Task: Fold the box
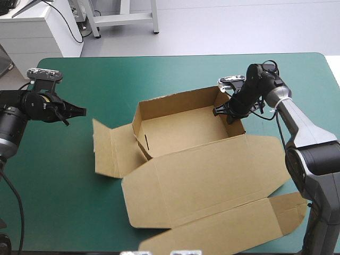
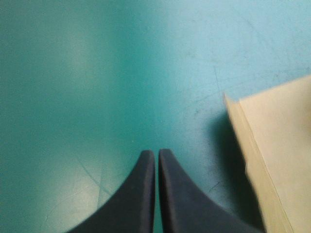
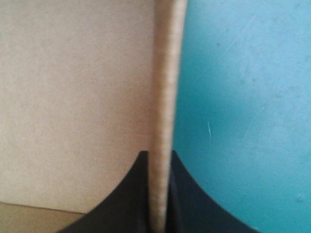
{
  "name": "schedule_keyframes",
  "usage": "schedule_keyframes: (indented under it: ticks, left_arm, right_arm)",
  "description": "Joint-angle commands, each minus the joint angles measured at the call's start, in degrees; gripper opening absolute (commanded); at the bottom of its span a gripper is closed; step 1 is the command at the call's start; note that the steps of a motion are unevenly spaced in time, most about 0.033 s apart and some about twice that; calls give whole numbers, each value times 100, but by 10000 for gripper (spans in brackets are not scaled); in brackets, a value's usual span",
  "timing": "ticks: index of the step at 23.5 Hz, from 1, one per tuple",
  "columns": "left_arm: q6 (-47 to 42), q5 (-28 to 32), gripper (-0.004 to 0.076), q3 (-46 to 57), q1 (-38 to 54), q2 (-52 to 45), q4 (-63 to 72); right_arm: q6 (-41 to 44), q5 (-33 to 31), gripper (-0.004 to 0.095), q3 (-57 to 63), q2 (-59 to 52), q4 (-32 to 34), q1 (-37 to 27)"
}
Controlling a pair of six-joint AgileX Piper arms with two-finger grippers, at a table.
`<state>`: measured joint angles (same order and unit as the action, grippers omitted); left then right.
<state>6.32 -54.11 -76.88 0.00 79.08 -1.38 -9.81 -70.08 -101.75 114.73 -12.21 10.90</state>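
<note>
Half-formed box (image 1: 183,130), lid (image 1: 212,175) flat toward 5 o'clock.
Nearer arm: right gripper (image 1: 227,110) pinches its 3 o'clock wall (image 3: 164,97); left gripper (image 1: 79,111), pressed together, empty, apart at 9 o'clock.

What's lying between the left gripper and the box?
Nothing but bare teal-green cover lies between the left gripper and the box; the high view shows it best.
</note>
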Motion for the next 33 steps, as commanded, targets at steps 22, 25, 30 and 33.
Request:
schedule_keyframes:
  ticks: [22, 25, 30, 33]
  left_arm:
    - [2979, -1648, 3, -171, 1891, 836, 7998]
    - [3071, -2016, -8, -171, 1879, 836, 8340]
    - [3168, -2016, -8, -171, 1904, 673, 8391]
    - [3195, -2016, -8, -171, 1904, 659, 8490]
  right_arm:
    - [-569, 684, -15, -156, -2213, -2994, -1314]
    - [-587, 831, -15, -156, -2213, -3127, -1235]
    - [-631, 859, -15, -156, -2213, -2889, -1113]
    - [-588, 860, -15, -156, -2213, -2865, -1126]
